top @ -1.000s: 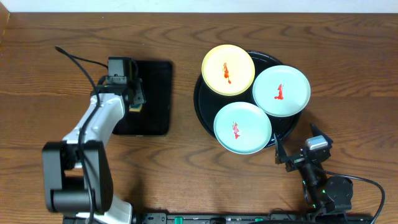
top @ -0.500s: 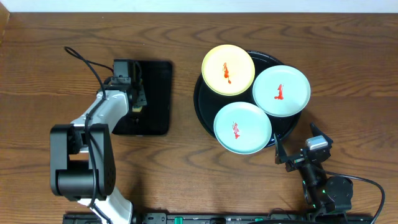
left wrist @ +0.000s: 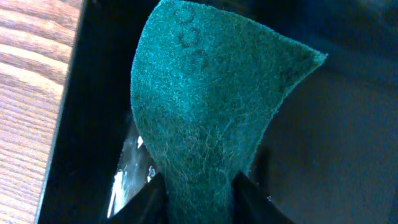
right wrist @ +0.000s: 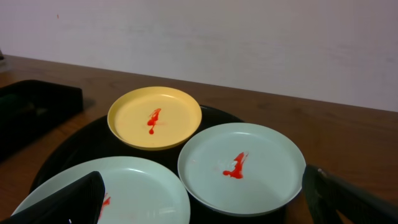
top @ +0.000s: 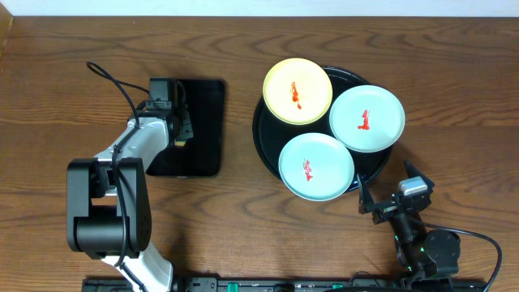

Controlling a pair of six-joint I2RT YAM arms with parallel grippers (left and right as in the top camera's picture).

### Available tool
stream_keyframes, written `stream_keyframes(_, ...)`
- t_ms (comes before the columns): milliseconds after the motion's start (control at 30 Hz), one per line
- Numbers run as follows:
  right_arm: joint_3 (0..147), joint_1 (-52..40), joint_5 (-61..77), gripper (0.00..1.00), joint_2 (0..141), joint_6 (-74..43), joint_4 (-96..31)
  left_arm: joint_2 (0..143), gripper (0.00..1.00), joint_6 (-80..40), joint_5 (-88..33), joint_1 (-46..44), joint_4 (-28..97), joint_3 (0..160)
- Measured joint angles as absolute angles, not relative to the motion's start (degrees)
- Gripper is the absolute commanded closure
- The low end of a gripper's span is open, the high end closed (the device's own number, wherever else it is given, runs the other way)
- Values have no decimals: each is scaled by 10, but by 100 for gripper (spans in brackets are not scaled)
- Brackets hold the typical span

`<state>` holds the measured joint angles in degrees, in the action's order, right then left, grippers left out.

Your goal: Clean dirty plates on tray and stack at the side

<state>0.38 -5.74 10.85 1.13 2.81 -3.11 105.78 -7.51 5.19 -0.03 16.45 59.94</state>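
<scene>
Now | L claw [left wrist: 198,198] pinches fuzzy green pad [left wrist: 211,106] | R claw [right wrist: 205,200] splayed | round glossy tray [top: 265,135]

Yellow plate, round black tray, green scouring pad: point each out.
yellow plate [top: 298,91], overhead view, centre at the red smear.
round black tray [top: 264,134], overhead view, bare left part beside the plates.
green scouring pad [left wrist: 205,112], left wrist view, middle of its raised face.
</scene>
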Motion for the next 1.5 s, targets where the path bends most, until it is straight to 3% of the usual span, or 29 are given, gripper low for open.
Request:
stream_keyframes(200,4,-57,109,1,11,28,-31,1058,92,-78,49,-1,167,599)
stream_keyframes(700,4,-57,109,1,11,25,-31,1021,93,-77,48,0,206,601)
stream_keyframes(933,4,-57,137,1,11,-144,-28,912,93,-77,49,0,246,601)
stream_keyframes(1167,4,-57,187,1,11,-326,-23,893,93,-77,49,0,282,601)
stream_keyframes(1500,39,-57,244,1,57,-290,-54,889,93,-82,49,0,298,601)
